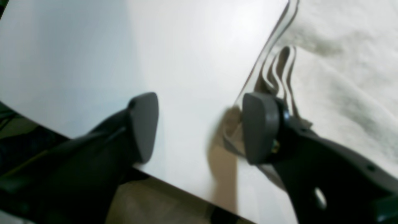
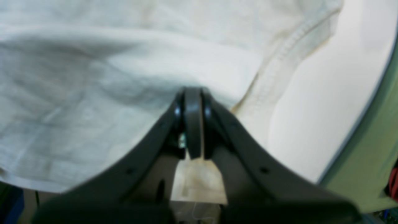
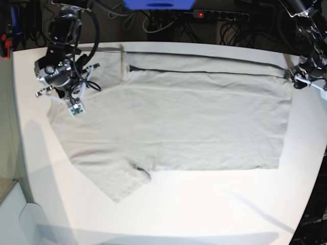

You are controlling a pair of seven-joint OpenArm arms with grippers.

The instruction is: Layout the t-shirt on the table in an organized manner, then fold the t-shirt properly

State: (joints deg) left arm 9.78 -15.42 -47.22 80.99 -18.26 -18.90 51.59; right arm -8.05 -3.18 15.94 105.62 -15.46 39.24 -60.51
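Pinching the t-shirt at 10 o'clock, the right end effector is together; the left end effector waits apart at 2 o'clock and should clamp the hem too, so both pull evenly over the tabletop.

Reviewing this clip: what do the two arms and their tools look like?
Both tools are matte black, with curved fingers ending in rounded dark-grey pads: the left tool and the right tool. In the base view, the right arm's wrist shows silver-grey metal housing, looping black cables and a small white tag.

Looks like a robotics lab: 2 black arms mounted over a plain white bench, a power strip with a lit red switch and tangled cables behind the right end effector.
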